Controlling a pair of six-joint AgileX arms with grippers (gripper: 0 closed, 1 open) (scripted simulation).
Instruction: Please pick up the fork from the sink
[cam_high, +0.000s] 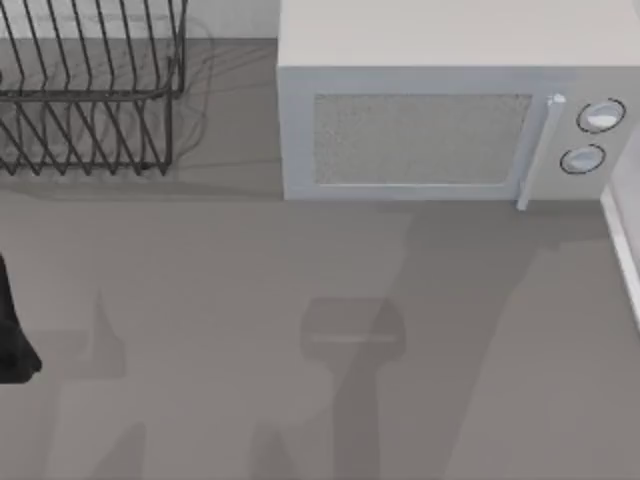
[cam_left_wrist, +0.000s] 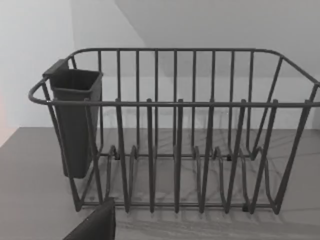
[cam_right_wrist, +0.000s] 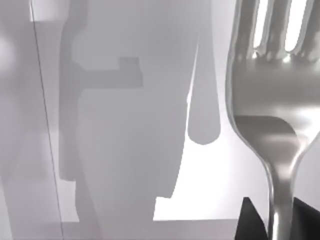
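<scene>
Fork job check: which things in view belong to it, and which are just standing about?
In the job:
- fork, close before the right wrist camera, its handle running down between dark hand parts

Standing about:
- microwave
- dish rack
- cutlery cup on the rack's rim

Shiny silver fork close to right wrist camera, handle tapering thin.

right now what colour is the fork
Shiny silver metal fork, clearest in the right wrist view.

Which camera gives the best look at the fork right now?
The right wrist view: the fork looms close, tines and neck plain, its handle running down between dark claw parts. The top view and the left wrist view offer no look at it.
</scene>
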